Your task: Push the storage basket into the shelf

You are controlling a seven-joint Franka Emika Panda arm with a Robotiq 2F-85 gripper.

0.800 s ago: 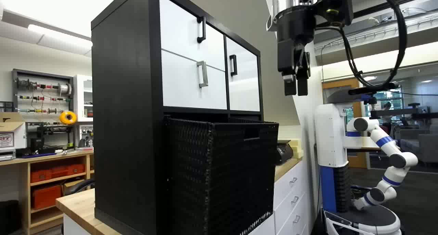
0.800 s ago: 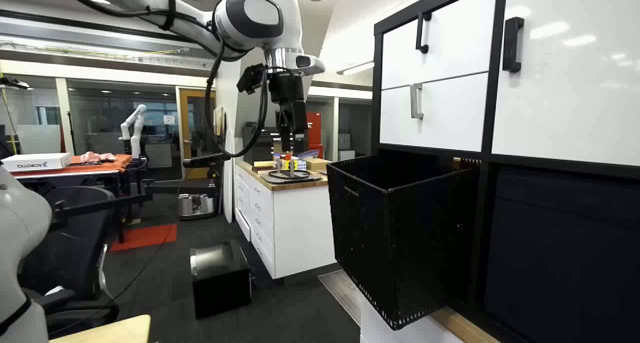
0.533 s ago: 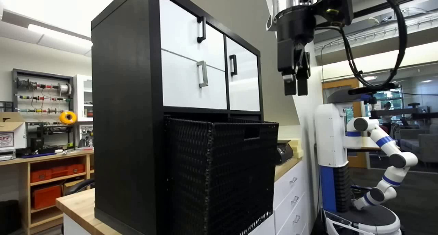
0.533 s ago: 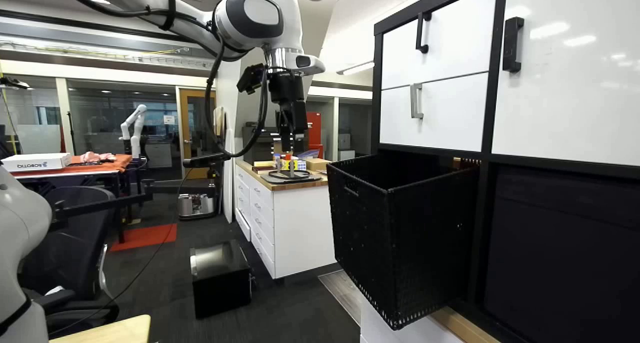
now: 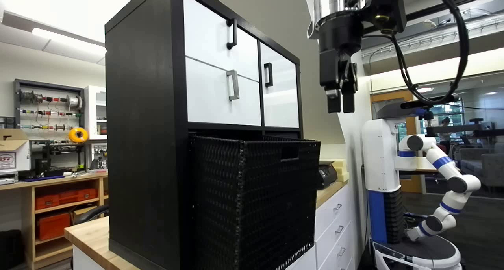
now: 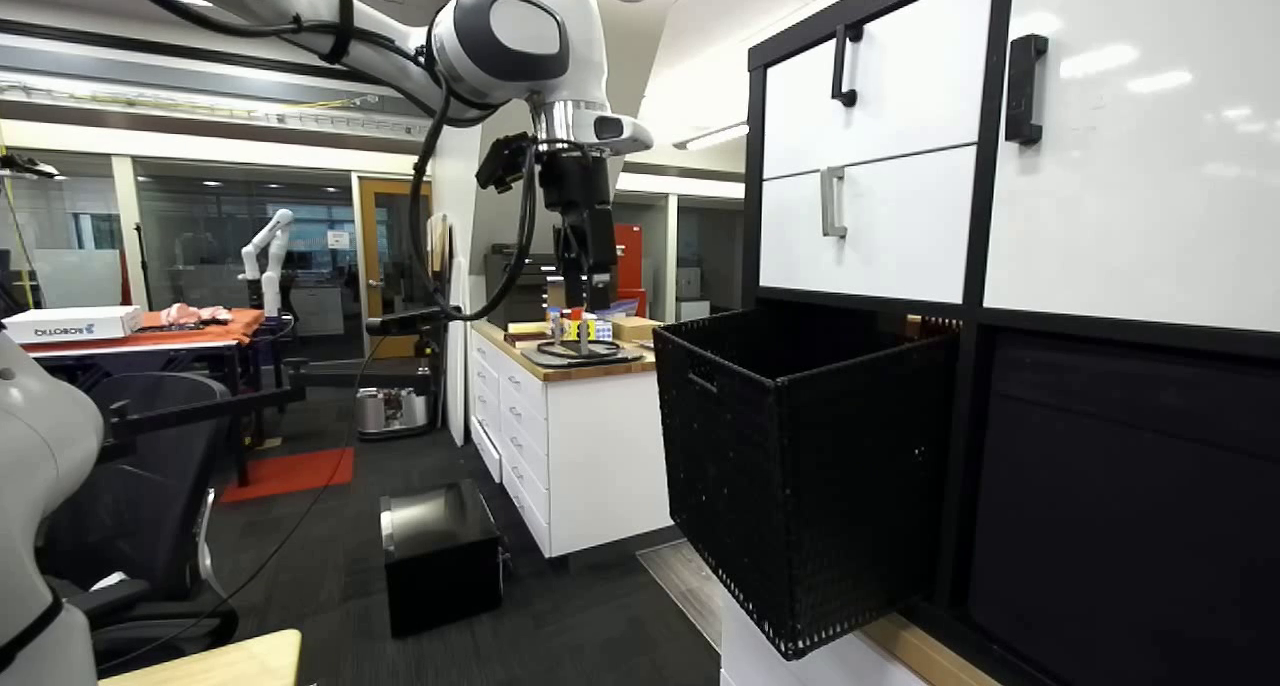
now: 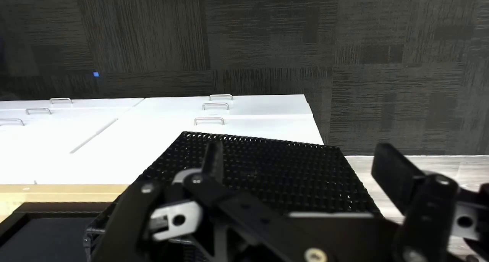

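The storage basket [image 5: 275,199] is a black ribbed bin. It sticks well out of a lower compartment of the shelf [image 5: 141,124], in both exterior views [image 6: 860,486]. The shelf is black with white drawer fronts [image 6: 1130,216]. My gripper [image 5: 341,105] points down, out in front of the basket and above its rim, apart from it; it also shows in an exterior view [image 6: 588,291]. In the wrist view my gripper [image 7: 300,155] is open and empty, with a wide gap. The basket's ribbed front [image 7: 282,170] shows beyond the fingers. The basket's rear end is hidden inside the shelf.
The shelf stands on a light wooden benchtop [image 5: 90,234] with white drawers [image 5: 334,226] below. Drawer handles [image 5: 233,85] stick out above the basket. A black box [image 6: 440,566] and a chair [image 6: 150,466] stand on the floor. Another white robot [image 5: 382,156] stands farther back.
My gripper has moved slightly down. The basket and the shelf have not moved.
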